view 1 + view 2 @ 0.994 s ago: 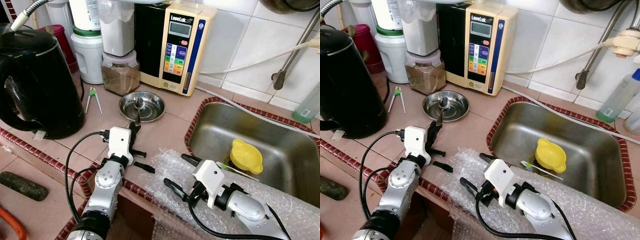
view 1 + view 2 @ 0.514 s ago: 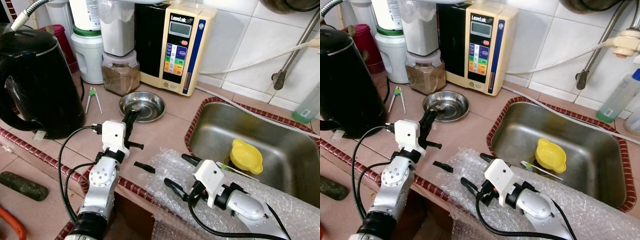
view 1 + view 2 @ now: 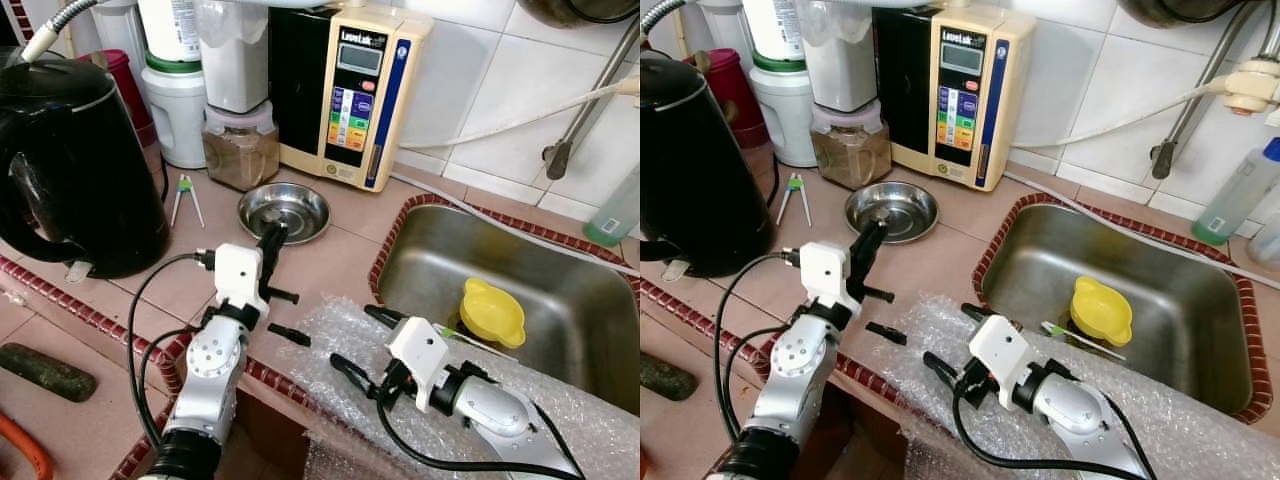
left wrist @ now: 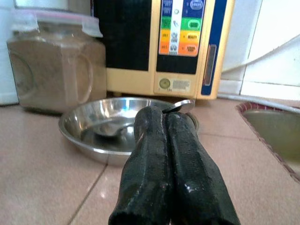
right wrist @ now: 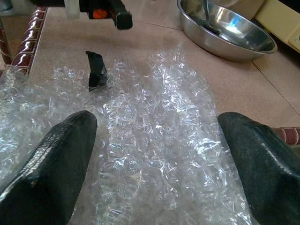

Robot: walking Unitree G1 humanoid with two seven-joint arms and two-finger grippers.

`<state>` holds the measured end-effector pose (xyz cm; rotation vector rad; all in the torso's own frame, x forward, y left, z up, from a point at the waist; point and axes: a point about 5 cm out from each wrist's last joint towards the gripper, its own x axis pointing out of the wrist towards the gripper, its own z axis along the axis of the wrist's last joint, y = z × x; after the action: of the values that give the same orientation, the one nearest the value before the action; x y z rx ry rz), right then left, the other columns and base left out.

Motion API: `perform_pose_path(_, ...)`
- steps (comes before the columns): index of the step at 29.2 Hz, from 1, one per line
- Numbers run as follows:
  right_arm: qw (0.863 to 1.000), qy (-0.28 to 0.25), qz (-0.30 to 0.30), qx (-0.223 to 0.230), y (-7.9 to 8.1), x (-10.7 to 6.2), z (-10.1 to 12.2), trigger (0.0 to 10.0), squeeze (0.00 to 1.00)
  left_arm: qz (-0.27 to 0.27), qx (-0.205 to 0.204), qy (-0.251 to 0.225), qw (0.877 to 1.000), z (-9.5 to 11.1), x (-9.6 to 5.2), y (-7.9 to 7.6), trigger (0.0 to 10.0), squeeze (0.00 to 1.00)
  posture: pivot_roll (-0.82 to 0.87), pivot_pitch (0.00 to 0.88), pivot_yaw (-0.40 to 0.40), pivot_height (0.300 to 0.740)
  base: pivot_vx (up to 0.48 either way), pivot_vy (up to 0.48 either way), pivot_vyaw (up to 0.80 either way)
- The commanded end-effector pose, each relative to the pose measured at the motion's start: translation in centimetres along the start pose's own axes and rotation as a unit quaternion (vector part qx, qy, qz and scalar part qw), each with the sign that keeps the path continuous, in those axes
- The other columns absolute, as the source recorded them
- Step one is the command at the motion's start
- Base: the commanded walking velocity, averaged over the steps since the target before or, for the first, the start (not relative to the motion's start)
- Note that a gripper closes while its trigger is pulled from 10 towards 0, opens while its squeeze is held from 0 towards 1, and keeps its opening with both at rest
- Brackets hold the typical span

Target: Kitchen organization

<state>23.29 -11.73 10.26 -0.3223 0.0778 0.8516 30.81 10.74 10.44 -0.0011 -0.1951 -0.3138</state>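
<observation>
A steel bowl [image 3: 285, 208] sits on the tiled counter in front of the water ioniser, with a spoon [image 4: 108, 129] lying in it. My left gripper [image 3: 272, 233] is at the bowl's near rim, its fingers [image 4: 154, 154] pressed together, and the spoon's handle tip [image 4: 182, 106] pokes out at their ends. My right gripper [image 3: 352, 337] hovers open over a sheet of bubble wrap [image 5: 154, 108] at the counter's front edge, with nothing between its fingers. A small black piece [image 3: 288, 333] lies at the wrap's left edge.
A black kettle [image 3: 70, 170] stands at the left, a jar of brown powder [image 3: 240, 145] and the ioniser [image 3: 350, 90] behind the bowl. Small tongs [image 3: 185, 195] lie beside the kettle. The sink [image 3: 570, 270] on the right holds a yellow cup [image 3: 492, 312].
My left gripper has risen a little at the bowl's near rim. The spoon, leaning over the bowl's near rim before, now has its handle raised. The right arm has barely moved.
</observation>
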Motion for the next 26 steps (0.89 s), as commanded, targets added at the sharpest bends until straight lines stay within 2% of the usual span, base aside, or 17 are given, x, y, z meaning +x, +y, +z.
perform_pose_path(1,1.000,0.007,-0.010,-0.004,-0.5,-0.2,-0.2,10.0,0.00,-0.005,-0.002,0.008,1.000,-0.3,0.1,-0.3,3.5,0.00,0.14,0.000,-0.056,0.740,0.000,0.000,0.00)
perform_pose_path(4,1.000,0.007,-0.010,-0.005,-0.6,-0.2,-0.2,10.0,0.00,-0.006,-0.003,0.013,1.000,-0.6,0.0,-0.3,3.5,0.00,0.13,0.000,-0.057,0.740,0.000,0.000,0.00)
perform_pose_path(5,1.000,0.008,-0.011,-0.007,-0.7,-0.2,-0.2,10.0,0.00,-0.007,-0.004,0.018,1.000,-1.0,-0.1,-0.4,6.2,0.10,0.13,0.000,-0.060,0.740,0.000,0.000,0.00)
perform_pose_path(6,1.000,0.008,-0.011,-0.008,-0.7,-0.2,-0.2,10.0,0.00,-0.007,-0.002,0.020,1.000,-1.1,-0.2,-0.4,8.9,0.26,0.13,0.000,-0.061,0.740,0.000,0.000,0.00)
perform_pose_path(7,1.000,0.008,-0.011,-0.008,-0.7,-0.2,-0.2,10.0,0.00,-0.007,-0.002,0.020,1.000,-1.1,-0.2,-0.4,8.9,0.26,0.13,0.000,-0.061,0.740,0.000,0.000,0.00)
perform_pose_path(8,1.000,0.009,-0.012,-0.009,-0.8,-0.2,-0.2,10.0,0.00,-0.007,0.000,0.021,1.000,-1.1,-0.2,-0.5,10.0,0.95,0.14,0.000,-0.062,0.740,0.000,0.000,0.00)
perform_pose_path(9,1.000,0.009,-0.012,-0.009,-0.8,-0.2,-0.2,10.0,0.00,-0.007,0.000,0.021,1.000,-1.1,-0.2,-0.5,10.0,0.95,0.14,0.000,-0.062,0.740,0.000,0.000,0.00)
perform_pose_path(10,1.000,0.009,-0.012,-0.010,-0.8,-0.2,-0.1,10.0,0.00,-0.006,-0.002,0.020,1.000,-1.2,-0.1,-0.5,10.0,1.00,0.14,0.000,-0.063,0.740,0.000,0.000,0.00)
perform_pose_path(21,1.000,0.010,-0.011,-0.013,-0.9,-0.2,-0.1,10.0,0.00,-0.009,0.009,0.015,1.000,-1.3,0.0,-0.8,10.0,1.00,0.13,0.000,-0.065,0.740,0.000,0.000,0.00)
perform_pose_path(26,1.000,0.010,-0.013,-0.013,-0.8,-0.2,-0.1,10.0,0.00,-0.028,0.030,0.010,0.999,-1.5,-0.2,-1.3,10.0,1.00,0.13,0.000,-0.060,0.740,0.000,0.000,0.00)
